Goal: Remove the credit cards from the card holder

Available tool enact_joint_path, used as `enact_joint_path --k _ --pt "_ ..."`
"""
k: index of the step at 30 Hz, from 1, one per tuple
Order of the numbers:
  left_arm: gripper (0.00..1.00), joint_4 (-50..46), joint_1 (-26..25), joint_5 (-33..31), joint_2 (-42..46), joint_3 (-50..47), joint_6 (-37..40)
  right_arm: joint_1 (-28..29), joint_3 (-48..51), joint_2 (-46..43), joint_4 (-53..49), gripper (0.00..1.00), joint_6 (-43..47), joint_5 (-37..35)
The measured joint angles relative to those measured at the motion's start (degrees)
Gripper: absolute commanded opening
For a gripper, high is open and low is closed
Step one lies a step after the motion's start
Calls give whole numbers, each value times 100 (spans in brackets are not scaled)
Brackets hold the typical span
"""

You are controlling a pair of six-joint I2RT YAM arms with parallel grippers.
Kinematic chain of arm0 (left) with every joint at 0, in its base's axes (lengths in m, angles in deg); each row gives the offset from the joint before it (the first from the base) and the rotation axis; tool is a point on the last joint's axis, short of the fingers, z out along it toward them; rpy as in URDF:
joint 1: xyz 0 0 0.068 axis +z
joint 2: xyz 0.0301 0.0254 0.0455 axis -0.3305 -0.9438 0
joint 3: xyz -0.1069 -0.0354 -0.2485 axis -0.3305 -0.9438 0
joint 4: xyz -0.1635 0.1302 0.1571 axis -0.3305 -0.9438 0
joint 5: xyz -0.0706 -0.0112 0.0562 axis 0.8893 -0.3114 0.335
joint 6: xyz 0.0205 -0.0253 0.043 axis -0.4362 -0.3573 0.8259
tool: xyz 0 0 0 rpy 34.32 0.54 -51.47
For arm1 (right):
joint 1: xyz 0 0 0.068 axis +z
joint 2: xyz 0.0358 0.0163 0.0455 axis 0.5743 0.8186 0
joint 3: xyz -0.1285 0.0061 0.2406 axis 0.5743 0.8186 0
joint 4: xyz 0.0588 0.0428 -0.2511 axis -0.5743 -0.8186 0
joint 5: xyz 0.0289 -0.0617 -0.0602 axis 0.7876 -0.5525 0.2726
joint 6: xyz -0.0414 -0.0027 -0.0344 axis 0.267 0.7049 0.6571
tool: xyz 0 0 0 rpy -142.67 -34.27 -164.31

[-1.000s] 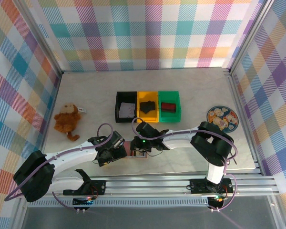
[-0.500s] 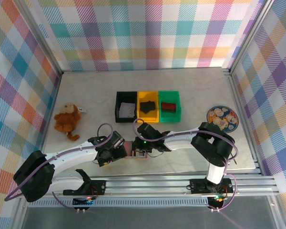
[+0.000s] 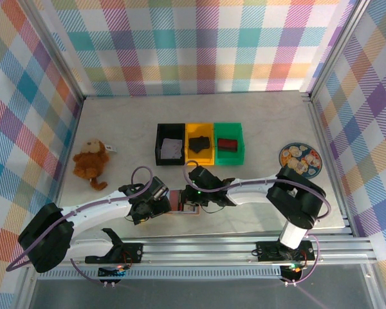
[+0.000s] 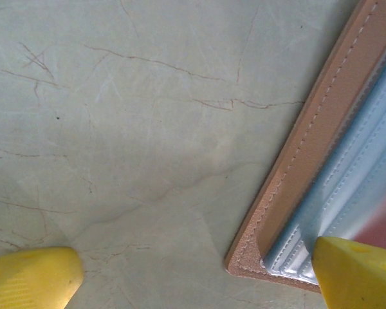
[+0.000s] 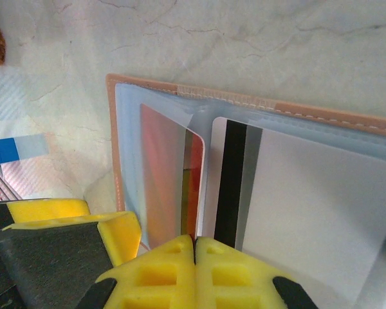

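Observation:
The pinkish-tan card holder (image 3: 178, 201) lies open on the table near the front edge, pale blue inside (image 5: 132, 148). A reddish credit card (image 5: 162, 180) stands partly out of its left pocket. A white card with a black stripe (image 5: 309, 206) lies in the right half. My right gripper (image 5: 194, 243) is shut on the reddish card's edge, over the holder (image 3: 192, 198). My left gripper (image 4: 193, 277) is open at the holder's corner (image 4: 309, 154). Its right fingertip (image 4: 357, 270) rests on the blue lining, and the left fingertip (image 4: 32, 277) is over bare table.
Black (image 3: 170, 144), yellow (image 3: 200, 143) and green (image 3: 228, 143) bins stand in a row behind the holder. A plush monkey (image 3: 91, 162) lies at the left, a patterned plate (image 3: 300, 158) at the right. Checked walls close off three sides.
My right gripper's jaws have closed on the reddish card, and the right arm's elbow has shifted slightly right. The left arm has held still.

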Motion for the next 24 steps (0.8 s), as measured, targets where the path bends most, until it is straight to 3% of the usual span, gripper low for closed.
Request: enact_joint_path --k 24 --pt "96 -37 35 83 107 79 -109 0 280 -299 -129 0 127 -105"
